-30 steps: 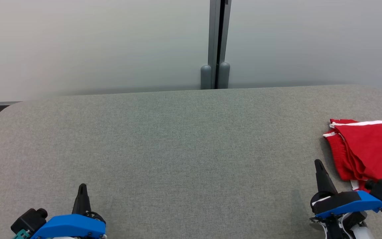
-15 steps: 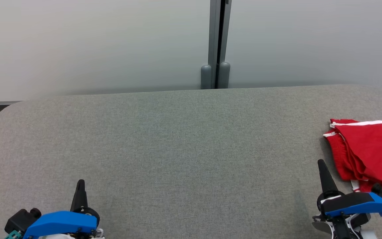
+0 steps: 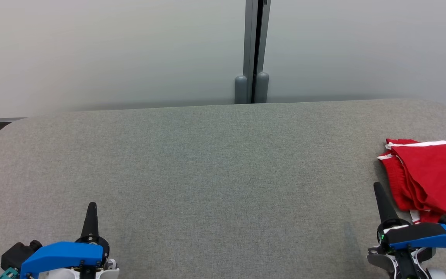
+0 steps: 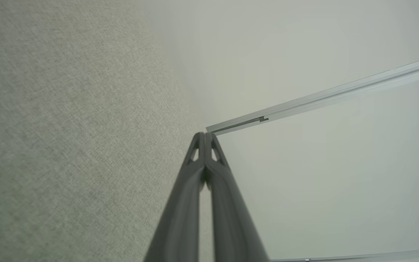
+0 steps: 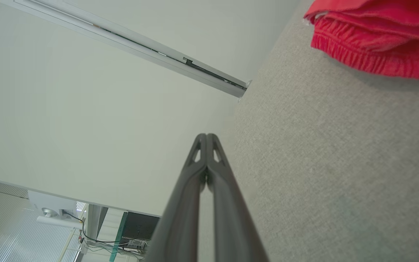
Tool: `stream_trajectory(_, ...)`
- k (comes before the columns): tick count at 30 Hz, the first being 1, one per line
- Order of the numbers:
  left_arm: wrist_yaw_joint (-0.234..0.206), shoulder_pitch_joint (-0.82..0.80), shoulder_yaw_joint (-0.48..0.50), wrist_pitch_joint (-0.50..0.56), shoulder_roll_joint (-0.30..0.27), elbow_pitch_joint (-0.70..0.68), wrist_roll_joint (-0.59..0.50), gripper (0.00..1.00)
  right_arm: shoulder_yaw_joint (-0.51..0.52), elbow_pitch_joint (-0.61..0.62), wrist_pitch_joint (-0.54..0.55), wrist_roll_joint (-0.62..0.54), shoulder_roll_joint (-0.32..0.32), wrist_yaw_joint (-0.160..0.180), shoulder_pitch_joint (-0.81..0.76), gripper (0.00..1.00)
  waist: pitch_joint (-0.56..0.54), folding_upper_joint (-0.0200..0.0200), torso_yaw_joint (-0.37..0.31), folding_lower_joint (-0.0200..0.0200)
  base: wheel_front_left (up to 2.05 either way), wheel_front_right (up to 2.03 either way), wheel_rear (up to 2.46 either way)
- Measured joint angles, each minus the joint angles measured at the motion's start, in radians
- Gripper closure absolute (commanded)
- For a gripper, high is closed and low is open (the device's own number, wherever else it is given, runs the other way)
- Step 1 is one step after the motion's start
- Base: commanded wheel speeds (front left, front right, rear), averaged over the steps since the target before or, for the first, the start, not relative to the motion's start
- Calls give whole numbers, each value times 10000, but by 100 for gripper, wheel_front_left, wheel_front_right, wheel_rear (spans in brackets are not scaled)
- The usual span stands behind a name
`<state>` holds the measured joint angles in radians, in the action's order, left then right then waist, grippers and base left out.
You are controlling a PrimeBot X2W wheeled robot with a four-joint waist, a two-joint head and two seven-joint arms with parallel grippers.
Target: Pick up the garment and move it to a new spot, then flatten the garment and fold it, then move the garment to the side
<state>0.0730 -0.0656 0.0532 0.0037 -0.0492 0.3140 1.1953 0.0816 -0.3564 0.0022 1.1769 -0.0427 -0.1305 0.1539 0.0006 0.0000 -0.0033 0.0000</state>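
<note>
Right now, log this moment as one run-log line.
garment: red, folded, on table, right side | left gripper: shut, empty | right gripper: shut, empty, near garment, not touching | stage: garment looks set aside

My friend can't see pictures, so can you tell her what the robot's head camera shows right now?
A folded red garment with white trim lies at the right edge of a grey fabric table, partly cut off by the picture's edge. The right gripper is shut, close beside it, and the left gripper is shut at the lower left.
</note>
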Motion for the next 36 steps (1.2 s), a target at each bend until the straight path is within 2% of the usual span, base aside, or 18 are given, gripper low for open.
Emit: stream_trajectory(36, 410, -246, 401, 773, -4, -479, 2926, 100, 224, 792, 779, 3051, -23, 0, -294, 100, 16, 0, 22, 0, 0, 0, 0)
